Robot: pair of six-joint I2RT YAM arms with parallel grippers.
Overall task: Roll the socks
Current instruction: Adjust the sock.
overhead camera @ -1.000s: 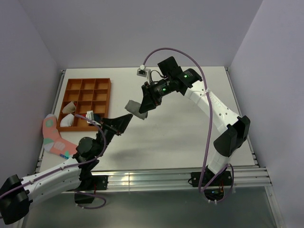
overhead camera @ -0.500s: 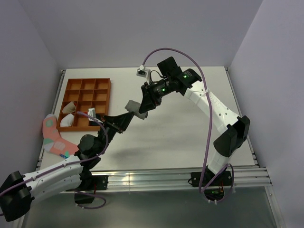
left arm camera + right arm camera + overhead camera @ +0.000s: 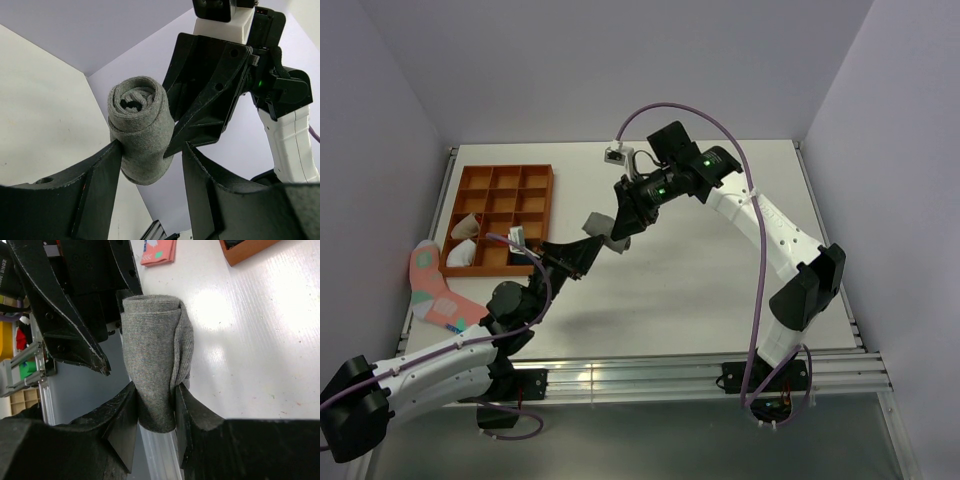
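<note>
- Top external view: compared with a second ago, the left pincer (image 3: 582, 250) is being brought inward, closer to the grey sock roll (image 3: 599, 226). The roll is being held in the air above the table (image 3: 700, 290), clamped in the right pincer (image 3: 620, 222).
- The left pincer's jaws are being kept apart, straddling the roll's lower end without clamping it. A handover, or a tightening of the roll, is judged to be under way.
- Bare table is being left free to the right and toward the near edge. The tray (image 3: 507, 168) and the pink sock (image 3: 428, 285) are lying close together, by the left edge.
</note>
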